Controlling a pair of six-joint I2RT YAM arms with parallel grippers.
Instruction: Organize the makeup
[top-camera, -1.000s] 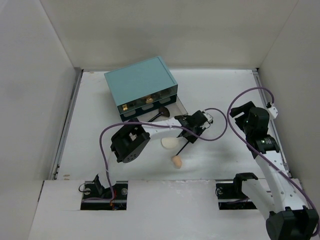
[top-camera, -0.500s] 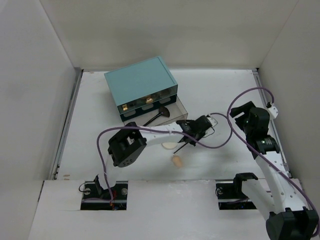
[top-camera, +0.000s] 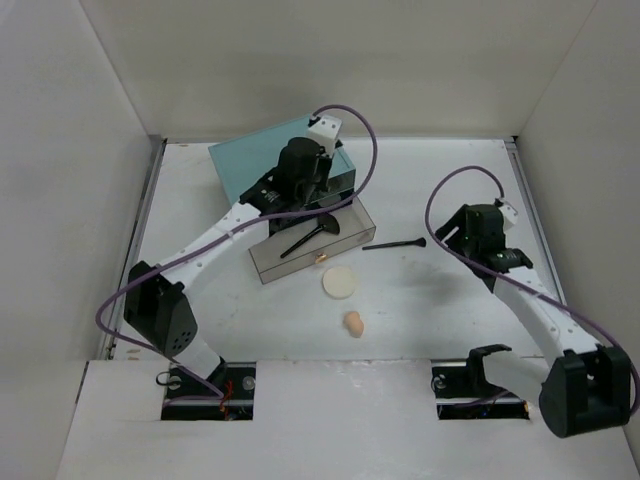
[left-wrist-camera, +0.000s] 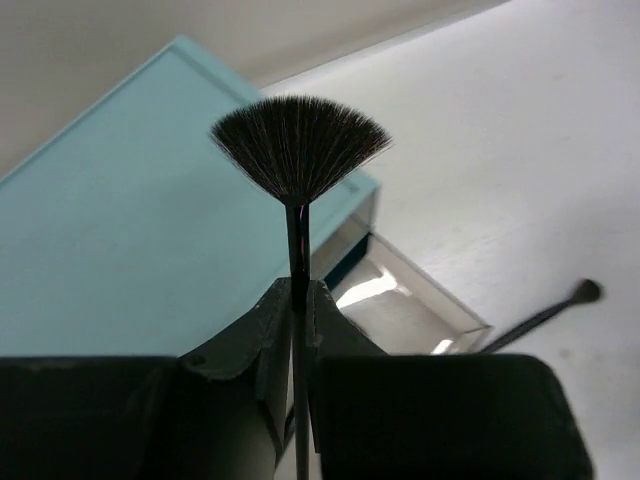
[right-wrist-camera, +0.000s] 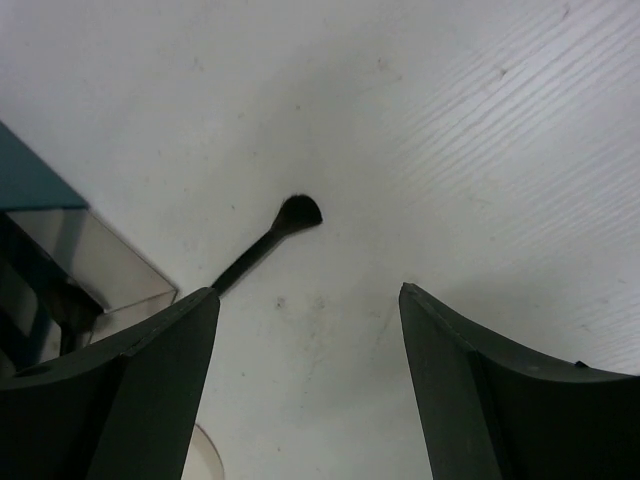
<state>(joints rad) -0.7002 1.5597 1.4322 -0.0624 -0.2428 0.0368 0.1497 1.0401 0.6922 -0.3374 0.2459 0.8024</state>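
- Bristles of the fan brush stand above my left hand, clamped on its handle, over the box at upper centre.
- My right hand is spread apart over a thin brush on the table, right of centre.
- Lower centre: puff and sponge.

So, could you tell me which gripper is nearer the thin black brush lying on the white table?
Right. The right gripper, open, sits close by the head of the thin black brush; the left gripper is farther, over the teal box.
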